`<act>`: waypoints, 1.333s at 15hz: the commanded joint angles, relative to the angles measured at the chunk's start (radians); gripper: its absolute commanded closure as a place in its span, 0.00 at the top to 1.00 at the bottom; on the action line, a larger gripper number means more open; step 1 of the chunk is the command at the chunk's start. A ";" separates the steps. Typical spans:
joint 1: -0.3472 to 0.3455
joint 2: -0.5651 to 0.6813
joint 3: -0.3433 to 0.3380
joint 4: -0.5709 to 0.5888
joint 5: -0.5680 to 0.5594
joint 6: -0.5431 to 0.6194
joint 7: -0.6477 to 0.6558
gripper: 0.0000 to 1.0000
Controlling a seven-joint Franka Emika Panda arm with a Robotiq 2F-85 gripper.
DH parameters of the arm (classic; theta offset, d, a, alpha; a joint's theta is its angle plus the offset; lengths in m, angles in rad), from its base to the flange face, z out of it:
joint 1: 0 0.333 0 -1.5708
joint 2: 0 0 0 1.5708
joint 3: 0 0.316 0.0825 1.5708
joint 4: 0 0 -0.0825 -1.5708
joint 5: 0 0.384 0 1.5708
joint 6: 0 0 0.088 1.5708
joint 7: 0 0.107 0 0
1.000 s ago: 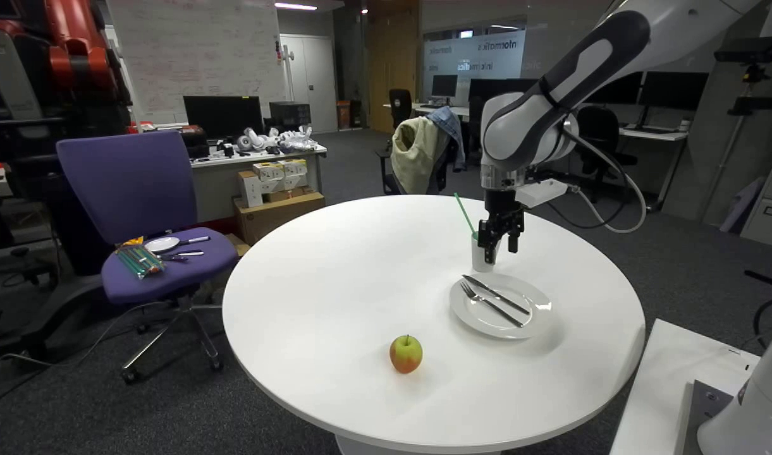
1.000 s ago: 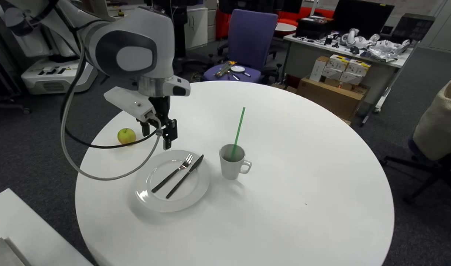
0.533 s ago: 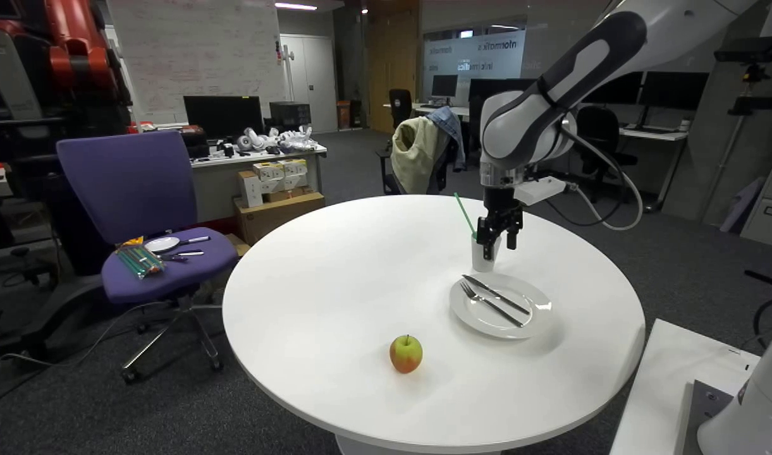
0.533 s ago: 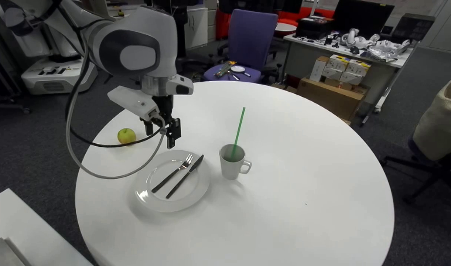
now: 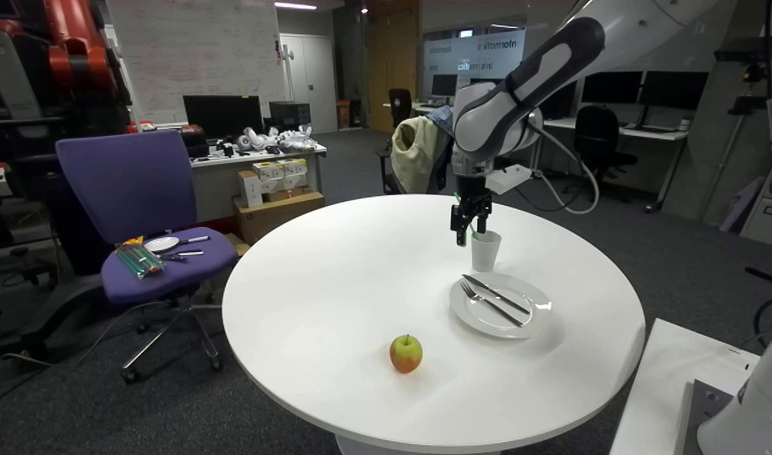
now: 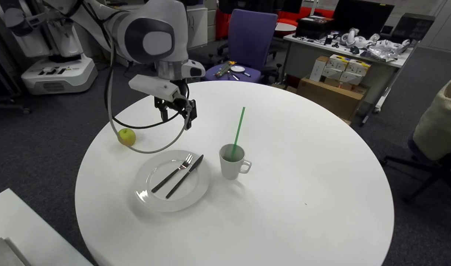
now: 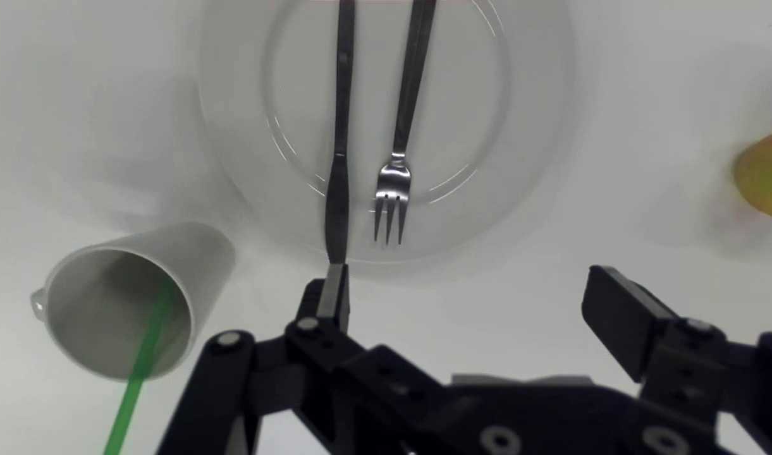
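Round white table takes up the middle of both exterior views. Purple chair beyond its edge, about 10 o'clock in an exterior view, small items on the seat. Robot arm extends over the table, entering from between 1 and 2 o'clock in an exterior view. White plate flat on the table, toward its 3 o'clock side in an exterior view; wrist view puts it at 11 o'clock from the gripper. Gripper is up off the table, jaws spread wide, white table surface showing between the fingers. Mug: white, upright on the table, just beside the plate, about 2 o'clock from it in an exterior view, handle to 3 o'clock. Near the gripper but apart, 9 o'clock from it in the wrist view. Apple: red and green, on the table, toward 7 o'clock in an exterior view; wrist view has it at 2 o'clock from the gripper, cut by the picture edge. Knife: on the plate, tip at the rim, pointing to 6 o'clock in the wrist view. Fork: beside the knife on its 3 o'clock side, tines to 6 o'clock, wrist view. Straw: green, standing in the mug, slanting up just past 12 o'clock in an exterior view.
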 commanded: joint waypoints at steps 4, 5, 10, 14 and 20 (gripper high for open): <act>0.054 0.105 0.060 0.065 -0.083 -0.012 -0.072 1.00; 0.065 0.108 0.069 0.060 -0.099 -0.008 -0.072 1.00; 0.069 0.118 0.076 0.045 -0.083 -0.002 -0.038 1.00; 0.065 0.118 0.071 0.045 -0.084 -0.002 -0.037 1.00; 0.141 0.144 0.101 0.011 -0.098 0.060 0.104 1.00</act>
